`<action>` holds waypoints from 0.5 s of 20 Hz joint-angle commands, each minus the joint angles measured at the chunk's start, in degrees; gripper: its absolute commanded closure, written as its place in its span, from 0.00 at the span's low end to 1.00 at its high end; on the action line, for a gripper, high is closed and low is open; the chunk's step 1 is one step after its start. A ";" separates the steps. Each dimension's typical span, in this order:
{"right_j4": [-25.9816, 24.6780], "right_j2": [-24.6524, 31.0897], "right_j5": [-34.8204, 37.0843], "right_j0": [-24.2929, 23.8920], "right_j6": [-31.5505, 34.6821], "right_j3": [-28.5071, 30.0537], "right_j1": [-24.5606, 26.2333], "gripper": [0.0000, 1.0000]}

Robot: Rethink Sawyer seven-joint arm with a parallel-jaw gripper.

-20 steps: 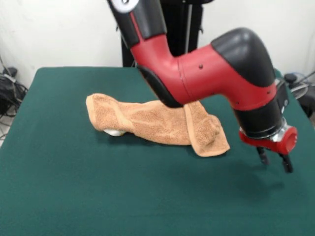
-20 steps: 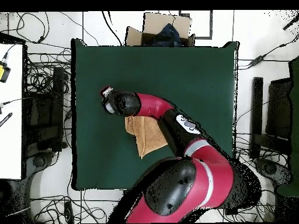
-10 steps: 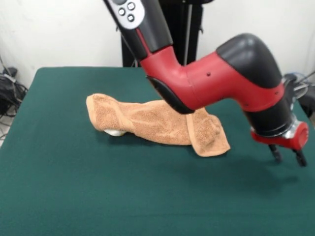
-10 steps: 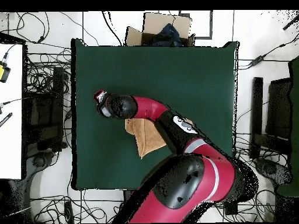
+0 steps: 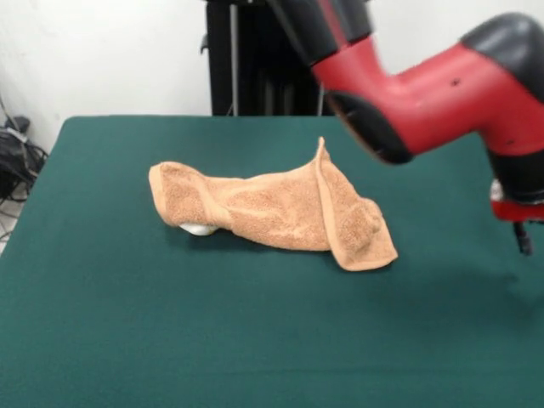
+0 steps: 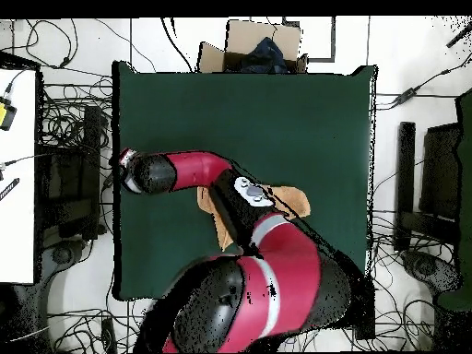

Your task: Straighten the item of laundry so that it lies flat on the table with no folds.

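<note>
One towel (image 5: 272, 212) bunched on table (image 5: 127, 340) | jaws (image 5: 524, 238) at edge, state unreadable, holding nothing

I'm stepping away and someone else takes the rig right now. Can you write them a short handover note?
Gripper: at the table's side edge, well away from the towel, holding nothing; only one fingertip shows, so open or shut is unclear.
Towel: near the middle of the green table, bunched into a long crumpled strip, one end rolled under with a small white object showing beneath it, the other end folded over with a ridge standing up.
Done: nothing flat yet.
Left: grasp an edge or corner, pull the folds open, spread it flat.
</note>
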 commanded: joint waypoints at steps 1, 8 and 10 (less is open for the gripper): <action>3.47 -15.88 10.13 10.83 14.31 0.36 -8.03 0.00; 6.61 -25.26 12.69 19.30 17.53 -3.43 -8.42 0.00; 6.81 -28.38 14.06 21.61 17.85 -4.94 -8.43 0.00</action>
